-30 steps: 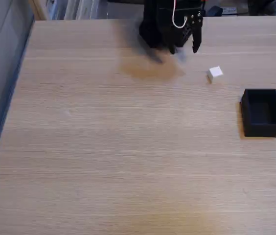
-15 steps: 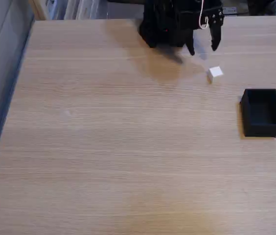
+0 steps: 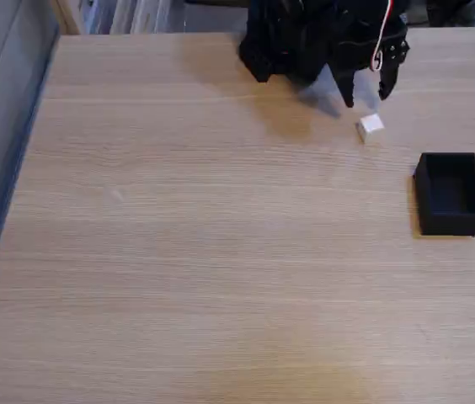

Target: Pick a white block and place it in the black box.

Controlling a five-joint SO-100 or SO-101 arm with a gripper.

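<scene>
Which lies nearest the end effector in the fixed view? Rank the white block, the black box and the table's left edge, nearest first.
From the end effector:
1. White block, just below its fingertips.
2. Black box, lower right.
3. Table's left edge, far left.

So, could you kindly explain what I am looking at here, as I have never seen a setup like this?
This is a small robot arm, the black shape at the top, seen by a fixed camera looking down at a wooden table. Its two-finger gripper hangs open, holding nothing, just above a small white block lying on the table. To the lower right of the block, apart from it, stands an open-top black box, which looks empty. The job is to lift the block and put it in that box.
</scene>
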